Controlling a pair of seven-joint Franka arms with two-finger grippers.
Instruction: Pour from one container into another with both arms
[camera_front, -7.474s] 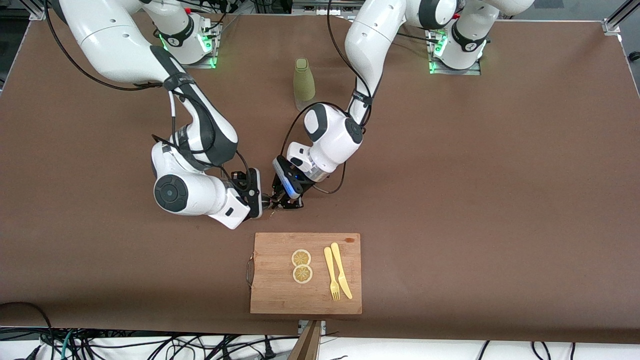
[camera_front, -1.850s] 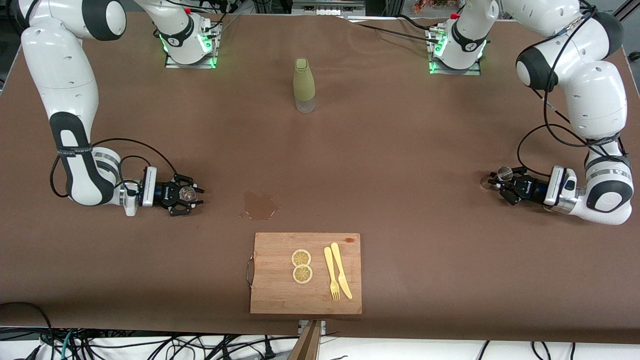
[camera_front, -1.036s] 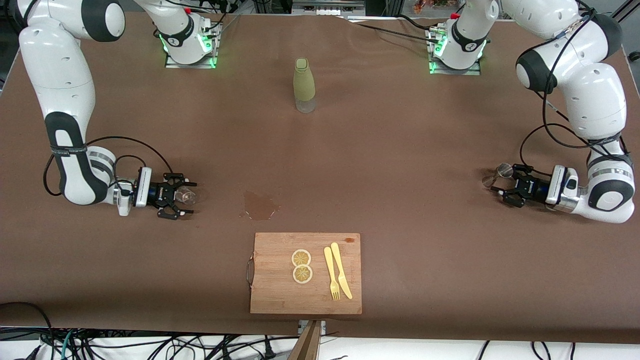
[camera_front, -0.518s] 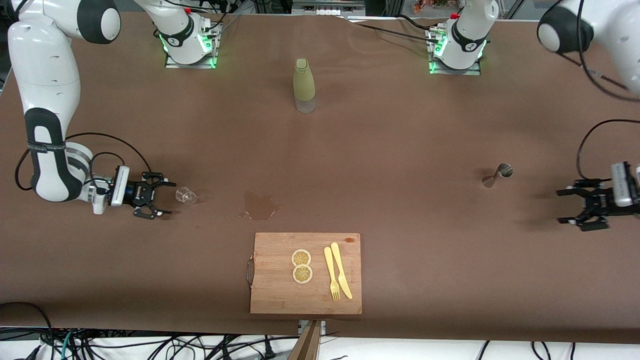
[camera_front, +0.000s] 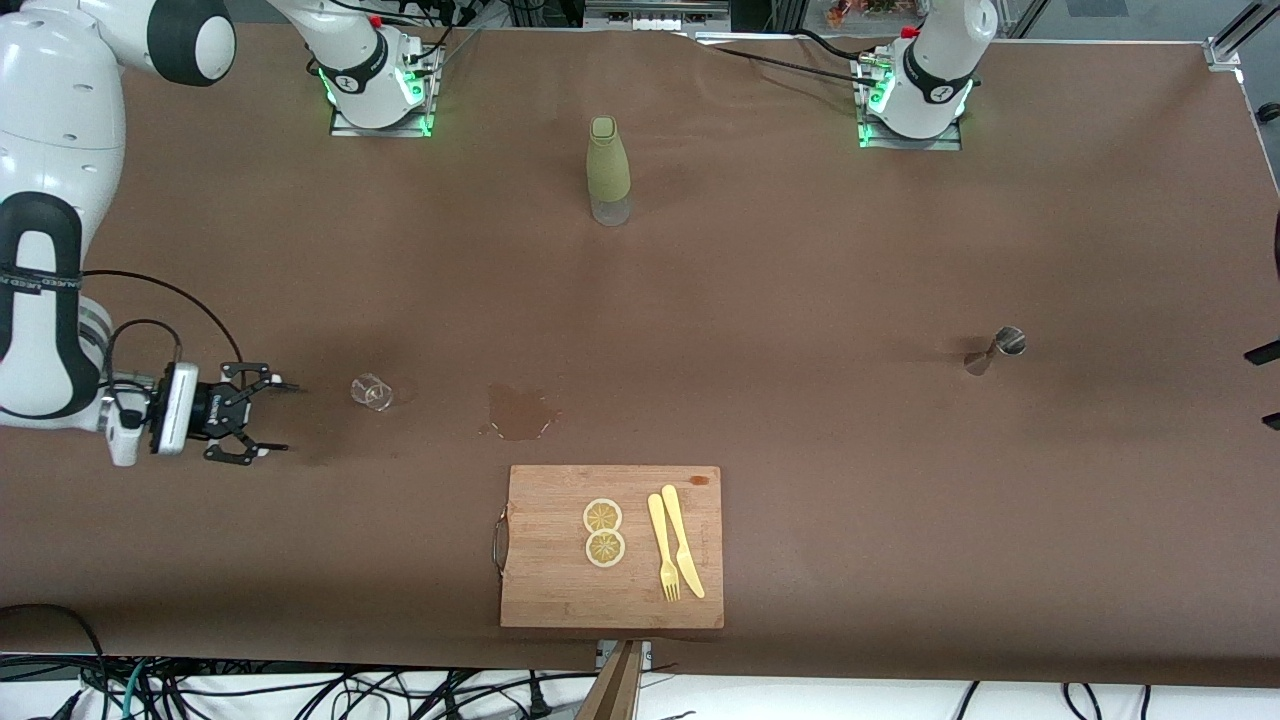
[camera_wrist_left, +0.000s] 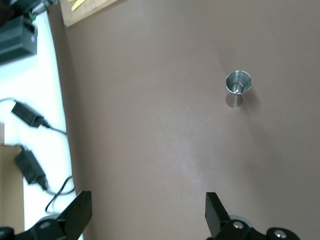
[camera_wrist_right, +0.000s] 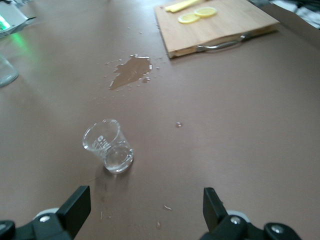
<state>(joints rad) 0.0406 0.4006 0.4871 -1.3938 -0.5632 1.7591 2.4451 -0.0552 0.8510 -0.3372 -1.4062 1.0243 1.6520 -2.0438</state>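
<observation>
Our right gripper (camera_front: 262, 424) has its fingers (camera_wrist_right: 75, 205) spread wide and holds nothing — it has let go of the little glass (camera_front: 372, 391) and pulled back. The glass now stands alone on the surface (camera_front: 800, 250), just ahead of those fingers. Our left gripper (camera_wrist_left: 147, 215) is open and empty too; the steel jigger (camera_front: 996, 349) stands well ahead of it, free. A wet spill (camera_front: 518, 412) lies past the glass, near the cutting board (camera_front: 560, 590). We think the pouring is done — both arms are leaving.
</observation>
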